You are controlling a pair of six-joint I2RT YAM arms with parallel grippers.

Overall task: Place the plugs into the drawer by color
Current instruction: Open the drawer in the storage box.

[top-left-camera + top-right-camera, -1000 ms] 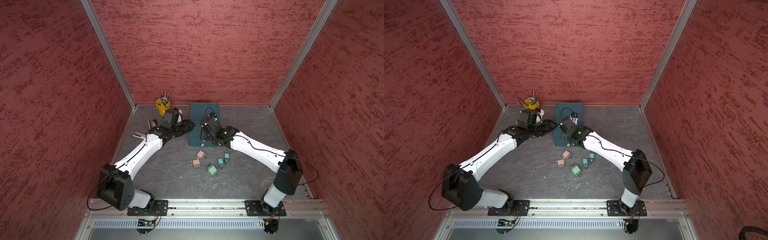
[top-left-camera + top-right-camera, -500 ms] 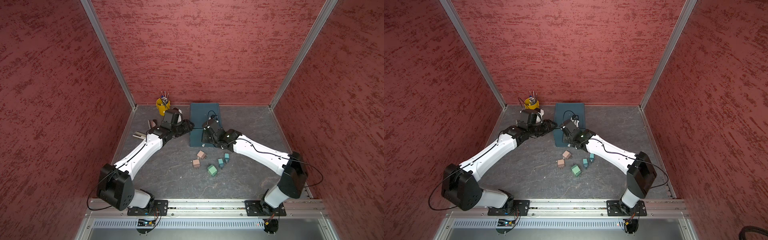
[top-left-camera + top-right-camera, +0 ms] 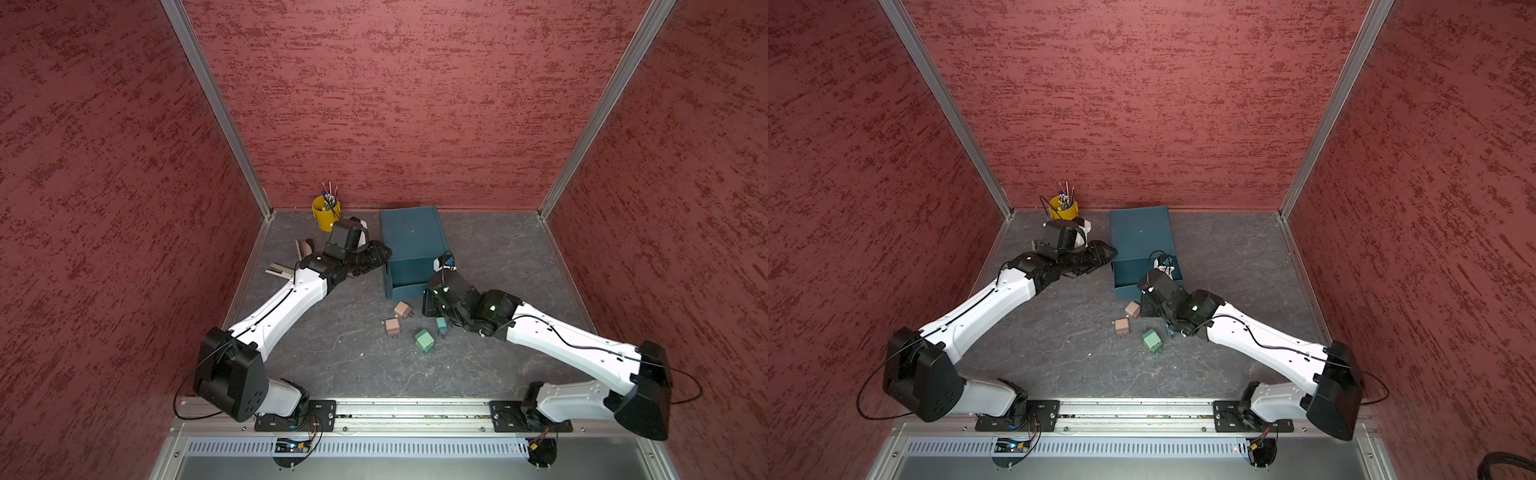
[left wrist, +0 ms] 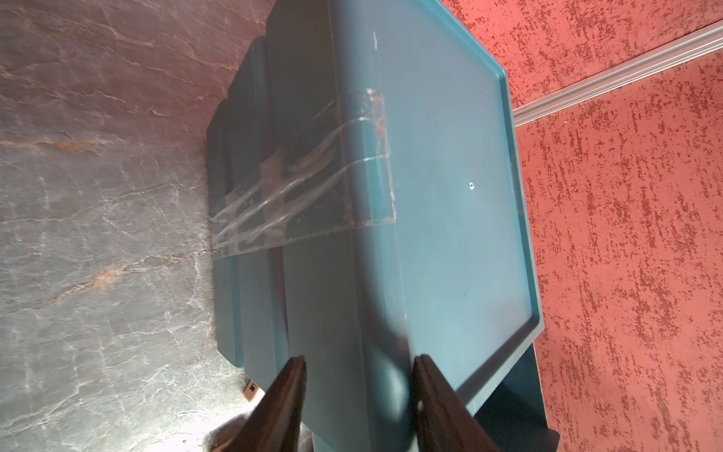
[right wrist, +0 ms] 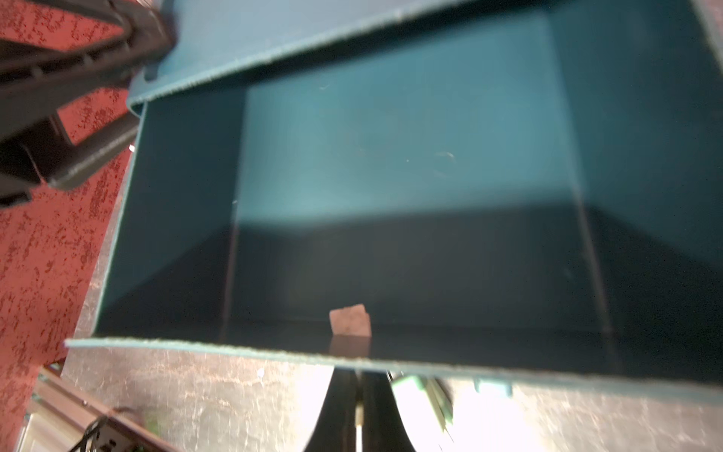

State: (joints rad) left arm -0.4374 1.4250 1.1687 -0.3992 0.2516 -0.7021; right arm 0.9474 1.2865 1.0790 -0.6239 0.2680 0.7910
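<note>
Beside the drawer (image 3: 405, 291), two tan plugs (image 3: 402, 309) (image 3: 392, 326)

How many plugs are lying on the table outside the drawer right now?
4: two pinkish-tan plugs just in front of the drawer, a green plug farther from it, and a teal plug beside the right arm. Another may be hidden under that arm.

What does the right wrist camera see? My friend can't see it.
An open teal drawer fills the picture. A small pinkish tab seems to be stuck to the inside of its near wall, with the shut right gripper outside, beside that wall.
</note>
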